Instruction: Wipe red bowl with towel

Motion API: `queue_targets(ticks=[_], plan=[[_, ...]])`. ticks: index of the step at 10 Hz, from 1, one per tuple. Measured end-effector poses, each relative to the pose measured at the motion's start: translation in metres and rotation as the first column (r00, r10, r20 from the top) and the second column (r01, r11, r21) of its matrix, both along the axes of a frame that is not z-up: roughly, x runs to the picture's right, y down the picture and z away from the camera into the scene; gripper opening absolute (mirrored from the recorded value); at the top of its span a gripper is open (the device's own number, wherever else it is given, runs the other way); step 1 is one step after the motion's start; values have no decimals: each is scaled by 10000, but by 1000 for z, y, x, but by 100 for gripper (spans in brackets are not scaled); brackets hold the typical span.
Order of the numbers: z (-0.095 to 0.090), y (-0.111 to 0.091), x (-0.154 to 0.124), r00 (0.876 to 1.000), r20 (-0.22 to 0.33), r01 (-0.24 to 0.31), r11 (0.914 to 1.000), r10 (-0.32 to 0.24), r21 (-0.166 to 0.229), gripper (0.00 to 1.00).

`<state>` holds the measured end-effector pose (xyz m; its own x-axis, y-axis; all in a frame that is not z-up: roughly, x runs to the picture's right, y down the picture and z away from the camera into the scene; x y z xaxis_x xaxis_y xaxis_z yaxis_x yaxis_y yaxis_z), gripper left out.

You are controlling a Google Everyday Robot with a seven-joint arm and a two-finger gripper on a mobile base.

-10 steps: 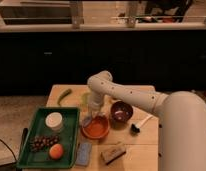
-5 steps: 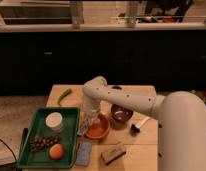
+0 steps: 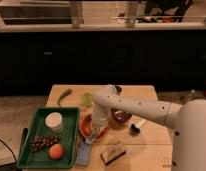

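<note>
The red bowl sits on the wooden table, just right of the green tray. My white arm reaches in from the right and bends down over the bowl. My gripper is low over the bowl's right half and covers much of it. A blue-grey cloth, likely the towel, lies flat on the table in front of the bowl, between the tray and a brown block. I cannot see anything held in the gripper.
The green tray holds a white round lid, dark grapes and an orange. A dark bowl, a pale green cup, a green pepper, a black-and-white utensil and a brown block stand around the red bowl.
My arm has shifted sideways and slightly down, keeping the gripper over the red bowl. The objects on the table have not moved.
</note>
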<state>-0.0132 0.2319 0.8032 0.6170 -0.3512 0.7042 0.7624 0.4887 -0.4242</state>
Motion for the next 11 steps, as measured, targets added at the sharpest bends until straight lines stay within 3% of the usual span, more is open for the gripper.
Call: queue_targets(ticks=[2, 4, 8, 11], plan=[[2, -9, 25, 9986, -372, -364, 9993, 368, 117, 0], [1, -29, 27, 9980, -433, -440, 9981, 458, 428, 0], [4, -57, 2, 9994, -253, -199, 9965, 221, 810, 0], [8, -60, -23, 9998, 69, 163, 9963, -170, 847, 0]])
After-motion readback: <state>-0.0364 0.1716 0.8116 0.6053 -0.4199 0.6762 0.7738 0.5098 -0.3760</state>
